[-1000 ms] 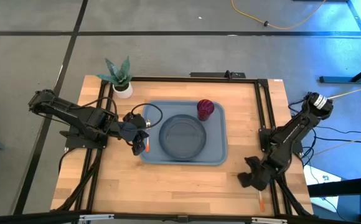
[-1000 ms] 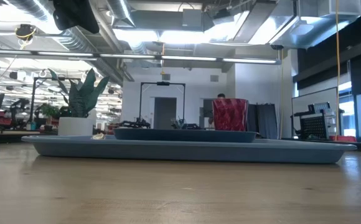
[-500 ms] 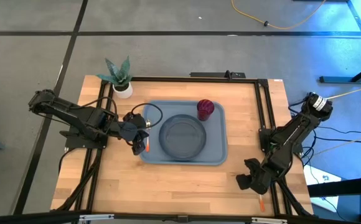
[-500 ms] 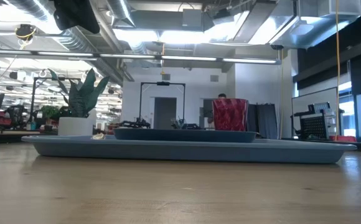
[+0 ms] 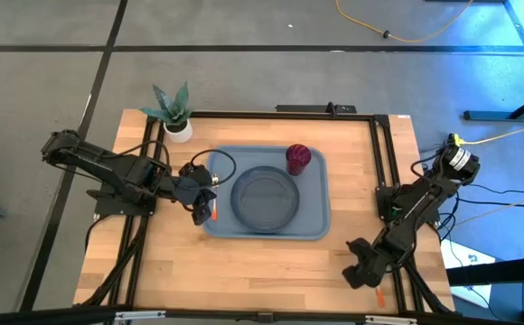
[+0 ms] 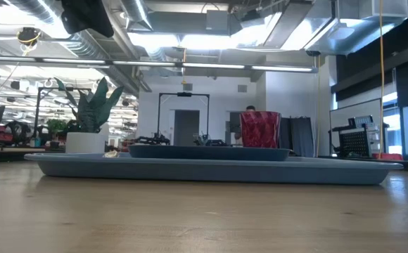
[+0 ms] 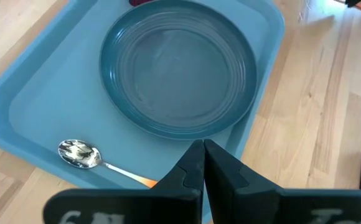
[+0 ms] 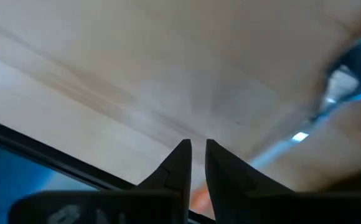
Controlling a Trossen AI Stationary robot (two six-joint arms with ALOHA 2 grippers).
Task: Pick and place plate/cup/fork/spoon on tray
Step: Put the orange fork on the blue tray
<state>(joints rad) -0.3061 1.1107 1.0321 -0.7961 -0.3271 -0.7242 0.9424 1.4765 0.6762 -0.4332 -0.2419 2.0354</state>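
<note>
Right gripper [image 5: 363, 273] hung low at the table's [image 5: 271, 262] near right corner, fingers slightly parted, an orange handle beside it. Left gripper [image 5: 202, 207] was closed at the tray's [image 5: 313, 226] left edge. Tray held plate [image 5: 265, 196], cup [image 5: 298, 158], spoon [image 7: 81, 154]. No legible writing.
</note>
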